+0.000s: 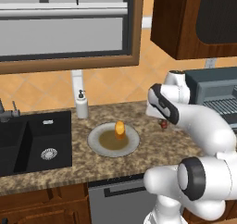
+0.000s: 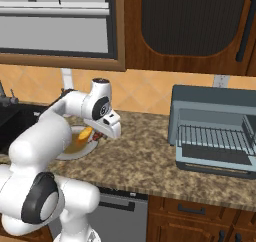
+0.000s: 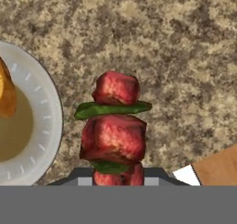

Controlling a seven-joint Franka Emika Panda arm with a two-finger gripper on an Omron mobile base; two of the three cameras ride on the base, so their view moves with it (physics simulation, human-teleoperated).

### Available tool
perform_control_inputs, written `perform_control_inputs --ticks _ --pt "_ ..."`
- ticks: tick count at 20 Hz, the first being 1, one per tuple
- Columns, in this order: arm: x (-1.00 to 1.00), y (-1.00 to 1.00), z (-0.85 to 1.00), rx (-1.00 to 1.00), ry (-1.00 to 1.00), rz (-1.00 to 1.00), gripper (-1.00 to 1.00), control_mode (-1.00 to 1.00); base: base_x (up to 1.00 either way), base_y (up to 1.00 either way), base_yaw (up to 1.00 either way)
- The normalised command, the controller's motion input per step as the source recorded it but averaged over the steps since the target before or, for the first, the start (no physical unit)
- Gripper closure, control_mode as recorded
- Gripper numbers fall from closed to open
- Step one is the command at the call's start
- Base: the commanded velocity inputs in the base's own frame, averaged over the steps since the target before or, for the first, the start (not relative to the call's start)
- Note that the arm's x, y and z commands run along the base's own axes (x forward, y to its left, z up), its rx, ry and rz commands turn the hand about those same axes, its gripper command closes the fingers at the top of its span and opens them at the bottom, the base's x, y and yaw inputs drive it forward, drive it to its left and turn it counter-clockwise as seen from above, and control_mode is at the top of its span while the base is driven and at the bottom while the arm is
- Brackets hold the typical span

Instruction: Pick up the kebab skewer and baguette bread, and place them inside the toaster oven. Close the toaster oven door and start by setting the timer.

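Observation:
My gripper (image 3: 115,179) is shut on the kebab skewer (image 3: 114,128), which carries red meat chunks and green slices and hangs just above the speckled counter, right of the grey plate (image 3: 39,126). The skewer (image 1: 163,123) peeks out under my hand between the plate (image 1: 99,142) and the toaster oven (image 1: 217,93). The orange-yellow baguette bread (image 1: 120,129) stands on the plate; it also shows behind my hand (image 2: 86,133). The toaster oven (image 2: 215,106) stands at the right with its door (image 2: 215,157) folded down and the wire rack (image 2: 212,135) bare.
A black sink (image 1: 32,144) and a faucet (image 1: 7,109) lie at the left, with a white soap dispenser (image 1: 82,105) at the wall. Dark wooden cupboards (image 1: 194,19) hang above the oven. Bare counter (image 2: 145,156) lies between the plate and the oven.

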Motion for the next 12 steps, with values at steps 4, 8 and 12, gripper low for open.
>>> perform_control_inputs --ticks 4,8,12 --pt "-0.22 -0.64 0.15 0.00 0.02 -0.09 1.00 -1.00 0.00 0.00 0.00" --pt "-0.21 -0.53 0.17 0.00 0.03 -0.15 1.00 -1.00 0.00 0.00 0.00" --pt "-0.14 -0.41 0.18 0.00 0.05 -0.17 1.00 -1.00 0.00 0.00 0.00"
